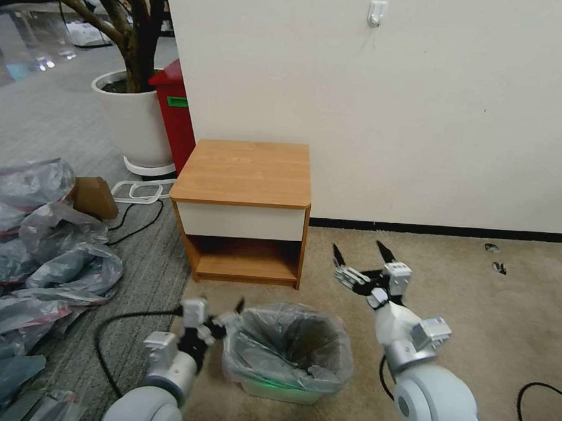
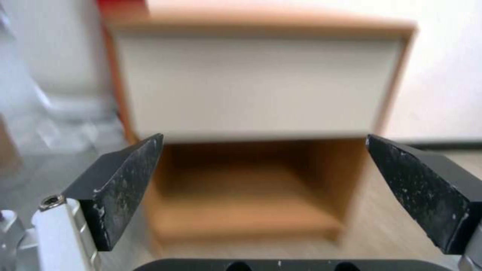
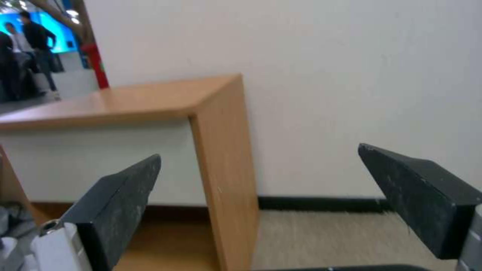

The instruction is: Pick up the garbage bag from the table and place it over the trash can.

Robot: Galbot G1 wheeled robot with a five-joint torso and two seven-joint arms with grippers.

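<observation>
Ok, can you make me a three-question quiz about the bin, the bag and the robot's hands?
1. Where is the garbage bag?
A. lining the trash can
B. on top of the table
C. in the left gripper

2. What colour is the table's drawer front?
A. red
B. white
C. black

3. How is the right gripper?
A. shut on the bag
B. shut on nothing
C. open, holding nothing

Answers:
1 A, the grey bag is draped over the bin's rim.
2 B, a white panel sits under the wooden top.
3 C, its black fingers are spread apart in the air near the table.
</observation>
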